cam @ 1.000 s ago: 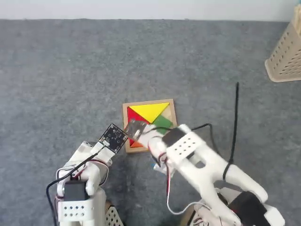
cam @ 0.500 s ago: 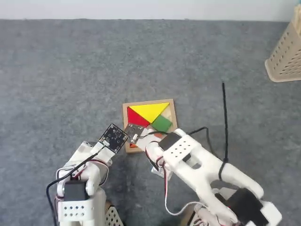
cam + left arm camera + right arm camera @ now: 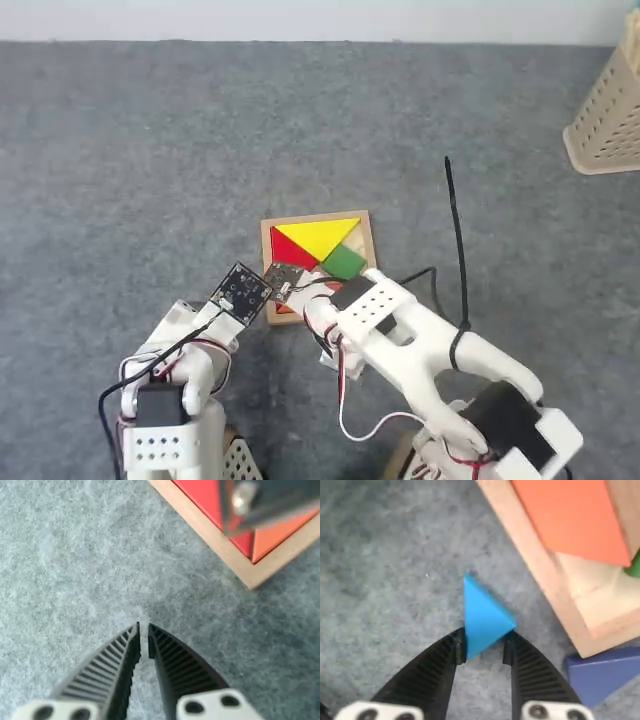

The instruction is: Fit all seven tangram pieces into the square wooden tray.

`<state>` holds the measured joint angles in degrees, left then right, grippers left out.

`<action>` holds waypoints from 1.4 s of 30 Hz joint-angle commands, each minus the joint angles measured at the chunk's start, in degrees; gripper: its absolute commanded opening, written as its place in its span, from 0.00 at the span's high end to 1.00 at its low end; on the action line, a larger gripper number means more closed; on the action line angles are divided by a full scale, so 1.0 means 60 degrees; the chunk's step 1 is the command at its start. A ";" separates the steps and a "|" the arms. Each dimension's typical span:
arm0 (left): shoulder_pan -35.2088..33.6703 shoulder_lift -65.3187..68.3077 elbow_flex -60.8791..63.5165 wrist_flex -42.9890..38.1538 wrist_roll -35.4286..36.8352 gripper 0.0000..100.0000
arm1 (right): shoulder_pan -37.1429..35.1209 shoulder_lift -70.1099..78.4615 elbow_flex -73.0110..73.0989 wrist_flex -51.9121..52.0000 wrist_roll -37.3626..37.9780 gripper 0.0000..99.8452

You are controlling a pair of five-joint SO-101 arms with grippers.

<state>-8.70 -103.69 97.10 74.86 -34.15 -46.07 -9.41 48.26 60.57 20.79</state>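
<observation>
The light blue triangle [image 3: 485, 617] lay flat on the grey carpet [image 3: 380, 555], just beside the outer wall of the square wooden tray [image 3: 530, 575] and apparently not touching it. The right gripper [image 3: 484, 641] was clamped on its wider end, one finger against each side. We judged the main risk to be the wedge shape itself: the fingers pressed on edges that converge toward the tip, so a harder squeeze or a jerky lift could have shot the piece forward out of the grip, or twisted it. A second risk was the near corner of the piece catching the tray's rim as it rose, since it sat so close to the wall. A swing toward the bare wooden pocket [image 3: 600, 600] could also have nudged the dark blue piece [image 3: 605, 675] lying at the tray's corner. The triangle's sharp tip pointed straight away from the gripper. Its long axis ran from between the fingers out to that tip, and the edge facing the tray lay roughly parallel to the rim. An orange piece [image 3: 570, 515] was already seated inside. Farther off, the left gripper [image 3: 143, 630] hung over carpet near another tray corner, fingers almost together and holding nothing.
</observation>
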 commanded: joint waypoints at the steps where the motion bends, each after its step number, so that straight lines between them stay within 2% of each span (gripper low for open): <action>1: -0.0059 -0.0161 -0.0095 0.0059 -0.0015 0.98 | -0.0125 -0.0081 -0.0894 -0.0125 0.0234 0.86; 6: -0.0059 -0.0161 -0.0095 0.0059 -0.0015 0.98 | -0.0168 0.0022 -0.1333 0.0139 0.1172 0.86; 17: -0.0059 -0.0161 -0.0095 0.0059 -0.0015 0.98 | -0.0168 0.0037 -0.1319 0.0081 0.1377 0.86; 22: -0.0059 -0.0161 -0.0095 0.0059 -0.0015 0.98 | -0.0183 0.0037 -0.1333 0.0168 0.2549 0.86; 28: -0.0059 -0.0161 -0.0095 0.0059 -0.0015 0.98 | -0.0183 0.0066 -0.1333 0.0168 0.2711 0.85; 33: -0.0044 -0.0161 -0.0095 0.0059 -0.0015 0.98 | -0.0168 0.1048 -0.1524 0.0081 0.3048 0.84; 42: -0.0044 -0.0161 -0.0095 0.0059 -0.0015 0.98 | 0.0476 0.1516 -0.2095 0.0520 0.3018 0.99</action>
<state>-8.70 -103.69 97.10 74.86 -34.15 -45.10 0.35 37.80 62.07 38.11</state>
